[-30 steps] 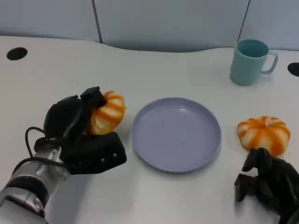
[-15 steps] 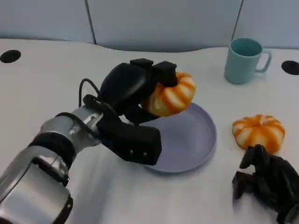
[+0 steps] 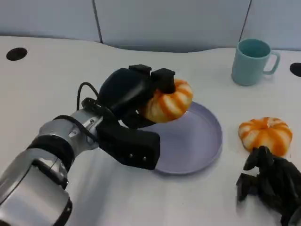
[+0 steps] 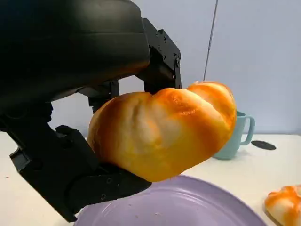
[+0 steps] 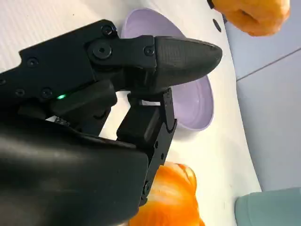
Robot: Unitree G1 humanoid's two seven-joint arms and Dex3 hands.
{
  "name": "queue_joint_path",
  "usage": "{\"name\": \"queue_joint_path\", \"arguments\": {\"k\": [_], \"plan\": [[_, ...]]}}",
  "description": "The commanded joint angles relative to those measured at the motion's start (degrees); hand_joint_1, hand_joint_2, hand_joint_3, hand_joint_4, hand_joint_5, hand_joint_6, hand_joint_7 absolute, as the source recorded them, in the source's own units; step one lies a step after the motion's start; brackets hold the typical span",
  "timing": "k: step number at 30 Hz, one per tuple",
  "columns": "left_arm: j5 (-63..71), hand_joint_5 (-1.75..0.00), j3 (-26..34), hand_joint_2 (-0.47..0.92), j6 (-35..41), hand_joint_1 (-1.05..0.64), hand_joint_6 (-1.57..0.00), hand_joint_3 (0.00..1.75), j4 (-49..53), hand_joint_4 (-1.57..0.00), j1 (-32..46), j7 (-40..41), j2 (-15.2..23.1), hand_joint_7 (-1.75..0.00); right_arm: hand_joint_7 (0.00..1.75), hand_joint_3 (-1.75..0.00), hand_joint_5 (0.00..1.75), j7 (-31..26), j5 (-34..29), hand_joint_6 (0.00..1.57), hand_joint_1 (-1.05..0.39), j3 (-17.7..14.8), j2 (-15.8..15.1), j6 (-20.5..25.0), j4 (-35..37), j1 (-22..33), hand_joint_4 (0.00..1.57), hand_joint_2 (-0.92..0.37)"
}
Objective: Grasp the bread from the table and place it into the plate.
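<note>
One bread [image 3: 168, 102] above plate [image 3: 202, 141]

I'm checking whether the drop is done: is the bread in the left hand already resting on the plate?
No. In the left wrist view the bread hangs in the left hand with a gap above the plate.

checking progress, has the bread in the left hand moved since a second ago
Yes. The left hand has carried its bread rightward, from beside the plate to above it.

white table [image 3: 56, 70], lavender plate [image 3: 202, 141], teal mug [image 3: 251, 61], bun [image 3: 265, 134]
</note>
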Motion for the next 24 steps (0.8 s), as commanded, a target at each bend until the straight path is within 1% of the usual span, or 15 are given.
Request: {"name": "queue_joint_path", "arguments": {"k": [1, 2, 5, 7, 8, 9, 15, 17, 18, 19, 20, 21, 22, 23, 24], "plan": [[-0.3, -1.75, -0.2, 0.57, 2.1, -0.31, -0.61, 1.03, 1.2, -0.78, -0.5, -6.6, -0.4, -1.75, 1.31, -0.45, 1.42, -0.3, -0.6, 1.16, -0.47, 0.4, -0.1, 1.5, -0.1, 2.3, 1.23, -0.92], [0.1, -1.75, -0.6, 0.57, 3.3, -0.32, -0.6, 1.01, 1.3, -0.77, -0.8, -8.0, -0.6, -1.75, 1.32, -0.47, 1.42, -0.3, -0.8, 1.16, -0.46, 0.6, -0.1, 1.4, -0.4, 2.4, 1.23, -0.92], [0.3, -1.75, -1.1, 0.64, 6.2, -0.33, -0.58, 0.78, 1.4, -0.74, -1.4, -12.0, -1.4, -1.75, 1.32, -0.49, 1.44, -0.6, -1.0, 1.14, -0.46, 0.9, -0.1, 1.4, -1.2, 2.9, 1.21, -0.92], [0.0, -1.75, -1.2, 0.71, 7.6, -0.34, -0.59, 0.62, 1.4, -0.71, -1.7, -14.2, -1.8, -1.65, 1.33, -0.5, 1.47, -0.5, -0.9, 1.12, -0.45, 0.9, -0.1, 1.6, -1.7, 3.2, 1.18, -0.92], [-0.1, -1.75, -1.2, 0.77, 8.0, -0.35, -0.59, 0.5, 1.4, -0.7, -1.7, -14.8, -2.0, -1.63, 1.34, -0.5, 1.48, -0.5, -0.8, 1.11, -0.45, 0.9, -0.1, 1.7, -1.9, 3.3, 1.18, -0.92], [-0.1, -1.75, -1.2, 0.79, 8.4, -0.35, -0.59, 0.46, 1.4, -0.7, -1.7, -15.3, -2.1, -1.64, 1.35, -0.5, 1.49, -0.5, -0.5, 1.1, -0.44, 0.8, -0.1, 2.1, -2.1, 3.4, 1.17, -0.92], [-0.7, -1.75, -0.6, 0.79, 10.5, -0.29, -0.54, 0.44, 1.8, -0.69, -1.7, -17.0, -3.2, -1.71, 1.37, -0.49, 1.49, -1.4, -0.4, 1.09, -0.44, 0.6, 0.2, 3.3, -3.1, 3.6, 1.16, -0.92], [-1.2, -1.75, -0.2, 0.72, 11.4, -0.29, -0.54, 0.61, 2.0, -0.68, -1.7, -17.9, -3.6, -1.74, 1.37, -0.49, 1.49, -1.6, -0.4, 1.08, -0.43, 0.6, 0.3, 3.5, -3.4, 3.8, 1.16, -0.92], [-1.4, -1.75, 0.0, 0.71, 11.8, -0.3, -0.58, 0.67, 2.1, -0.65, -1.6, -18.5, -3.7, -1.6, 1.37, -0.5, 1.49, -1.6, -0.4, 1.07, -0.43, 0.6, 0.3, 3.4, -3.5, 3.8, 1.16, -0.92], [-1.9, -1.75, 0.4, 0.71, 12.1, -0.3, -0.6, 0.69, 2.1, -0.65, -1.6, -19.4, -3.9, -1.55, 1.37, -0.5, 1.49, -1.3, -0.5, 1.06, -0.42, 0.7, 0.2, 3.0, -3.2, 3.9, 1.16, -0.92], [-2.4, -1.56, 0.8, 0.71, 12.3, -0.3, -0.67, 0.67, 2.1, -0.67, -1.6, -20.1, -4.1, -1.32, 1.37, -0.51, 1.49, -1.2, -0.4, 1.05, -0.42, 0.7, 0.2, 3.1, -3.2, 3.9, 1.15, -0.92], [-2.7, -1.23, 1.1, 0.76, 12.2, -0.32, -0.79, 0.48, 2.1, -0.75, -1.5, -20.5, -4.1, -0.89, 1.39, -0.51, 1.49, -1.2, -0.4, 1.06, -0.43, 0.6, 0.1, 3.2, -3.3, 3.8, 1.16, -0.92], [-3.0, -1.08, 1.4, 0.82, 11.9, -0.33, -0.88, 0.34, 2.0, -0.79, -1.3, -20.6, -4.2, -0.63, 1.39, -0.51, 1.49, -1.1, -0.4, 1.06, -0.43, 0.6, 0.1, 3.2, -3.3, 3.8, 1.16, -0.92], [-3.1, -0.99, 1.7, 0.87, 11.7, -0.34, -0.94, 0.24, 2.0, -0.8, -1.2, -20.7, -4.2, -0.44, 1.4, -0.51, 1.49, -1.2, -0.4, 1.06, -0.43, 0.6, 0.1, 3.2, -3.3, 3.8, 1.16, -0.92], [-3.8, -0.94, 2.2, 0.89, 11.7, -0.34, -0.97, 0.18, 2.0, -0.81, -1.0, -21.6, -4.3, -0.34, 1.4, -0.5, 1.5, -1.2, -0.4, 1.06, -0.43, 0.6, 0.1, 3.2, -3.3, 3.8, 1.16, -0.92]]}}
